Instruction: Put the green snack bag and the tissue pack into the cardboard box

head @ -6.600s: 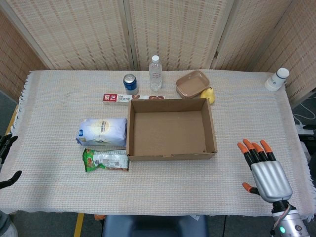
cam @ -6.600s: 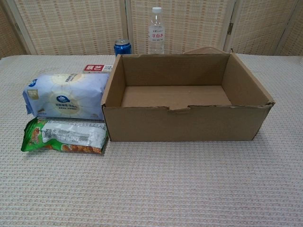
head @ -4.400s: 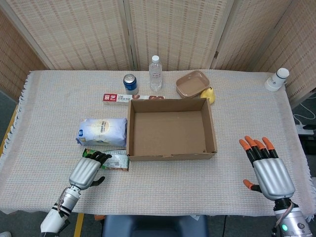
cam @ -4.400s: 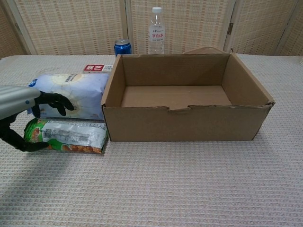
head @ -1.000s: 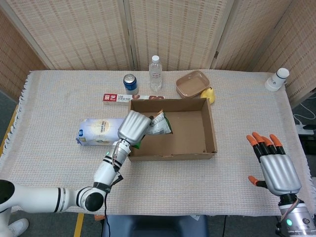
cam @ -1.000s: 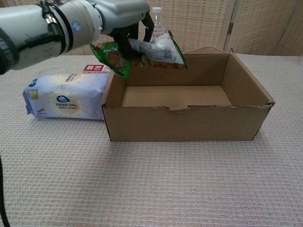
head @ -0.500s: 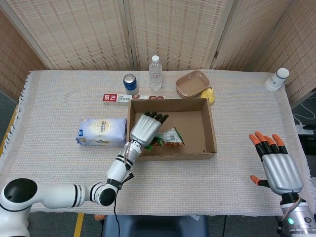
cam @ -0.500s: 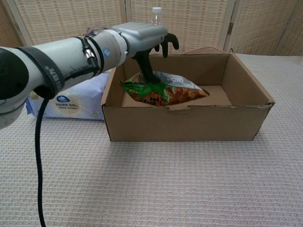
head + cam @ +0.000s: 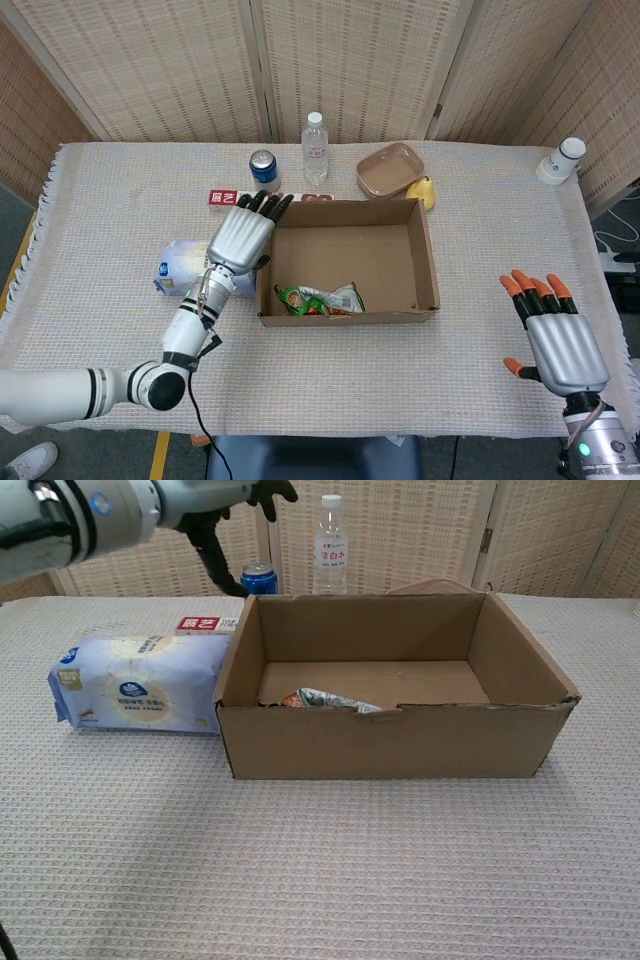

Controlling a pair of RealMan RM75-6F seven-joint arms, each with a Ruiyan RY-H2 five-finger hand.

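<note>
The green snack bag (image 9: pixel 320 299) lies inside the cardboard box (image 9: pixel 425 262) against its near wall; in the chest view only the snack bag's top (image 9: pixel 325 700) shows over the box's front wall (image 9: pixel 400 742). The pale blue tissue pack (image 9: pixel 140 683) lies on the cloth just left of the box, partly hidden in the head view, where its left end (image 9: pixel 172 266) shows. My left hand (image 9: pixel 241 233) hovers open above the tissue pack and the box's left wall, holding nothing. My right hand (image 9: pixel 556 338) is open over the table's near right.
Behind the box stand a blue can (image 9: pixel 264 166), a water bottle (image 9: pixel 315 147), a red and white flat carton (image 9: pixel 226 198), a brown tray (image 9: pixel 389 169) and a yellow object (image 9: pixel 423 190). A white bottle (image 9: pixel 560 160) lies far right.
My left hand let go of the snack bag, which now lies in the box, and drew back left and up over the tissue pack. The right hand barely moved.
</note>
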